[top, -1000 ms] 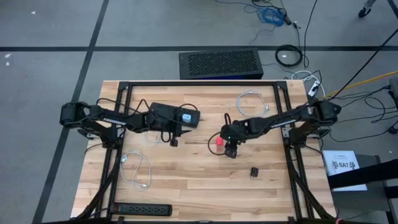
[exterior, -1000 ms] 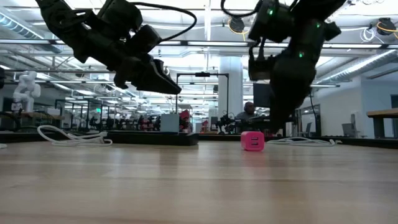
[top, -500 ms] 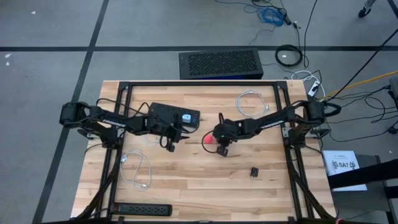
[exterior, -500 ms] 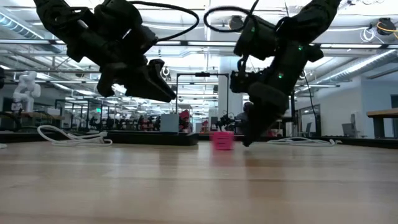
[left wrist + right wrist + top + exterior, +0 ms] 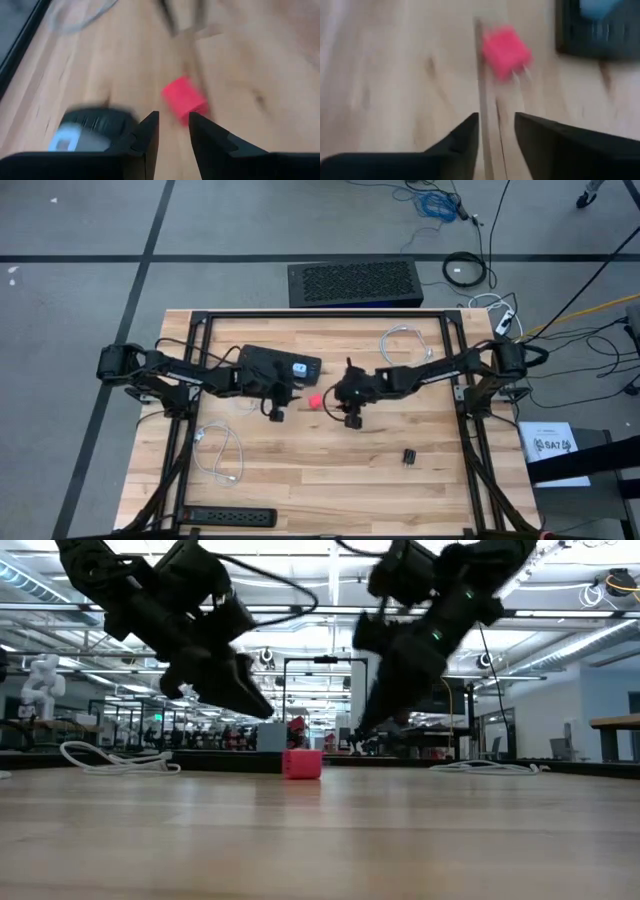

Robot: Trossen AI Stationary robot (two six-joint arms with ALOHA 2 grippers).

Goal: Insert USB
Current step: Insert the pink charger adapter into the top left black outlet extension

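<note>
Wooden surface (image 5: 330,470) carries a pink cube (image 5: 316,401) lying free between the left pincer (image 5: 277,413) at 9 o'clock and right pincer (image 5: 350,418) at 3 o'clock, both with fingers apart and empty, placed to flank it.

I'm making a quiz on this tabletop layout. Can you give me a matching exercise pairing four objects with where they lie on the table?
Things:
1. small pink cube-shaped charger block
2. long black power strip
3. coiled white cable
4. small black adapter

Places:
A. near edge, left corner
B. between both grippers, mid-table
C. right half, alone on bare wood
D. left half, beyond the power strip

Pairs: 1-B, 2-A, 3-D, 4-C
</note>
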